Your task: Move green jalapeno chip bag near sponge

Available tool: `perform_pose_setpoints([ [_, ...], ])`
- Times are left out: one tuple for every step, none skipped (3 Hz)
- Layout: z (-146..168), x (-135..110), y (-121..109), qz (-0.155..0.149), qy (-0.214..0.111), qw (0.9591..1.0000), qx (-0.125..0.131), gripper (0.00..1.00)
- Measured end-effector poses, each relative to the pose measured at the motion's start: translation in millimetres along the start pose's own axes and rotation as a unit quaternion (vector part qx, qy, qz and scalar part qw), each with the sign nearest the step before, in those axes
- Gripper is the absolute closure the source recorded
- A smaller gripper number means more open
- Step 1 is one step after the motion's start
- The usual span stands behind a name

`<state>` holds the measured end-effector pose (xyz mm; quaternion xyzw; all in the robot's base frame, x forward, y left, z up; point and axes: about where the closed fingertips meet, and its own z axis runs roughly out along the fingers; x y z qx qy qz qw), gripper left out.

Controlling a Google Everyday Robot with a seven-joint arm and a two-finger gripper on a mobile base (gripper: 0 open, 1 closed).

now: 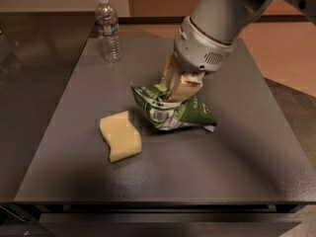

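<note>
The green jalapeno chip bag (173, 113) is a wrinkly dark-green foil bag with white markings, near the middle of the dark table. My gripper (177, 89) comes down from the upper right and is opening at the bag's top edge, with its lower part on or just above the table. The sponge (120, 136) is a pale yellow foam pad with wavy edges, lying flat just left of and a little in front of the bag, with a small gap between them.
A clear plastic water bottle (109, 29) stands upright at the table's back left. The dark table (237, 167) ends at a front edge near the bottom, and a tan floor shows at the back right.
</note>
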<state>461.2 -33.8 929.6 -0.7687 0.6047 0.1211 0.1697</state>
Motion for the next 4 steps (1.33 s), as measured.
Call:
perform_pose_setpoints([
  [7.4, -9.9, -10.4, -0.011, -0.011, 0.9999, 0.0, 0.59],
  [13.8, -12.3, -17.5, -0.015, -0.02, 0.9997, -0.001, 0.36],
  [13.3, -13.6, -17.3, -0.016, -0.02, 0.9997, 0.001, 0.13],
  [13.0, -14.9, -17.5, -0.017, -0.02, 0.9997, 0.002, 0.0],
])
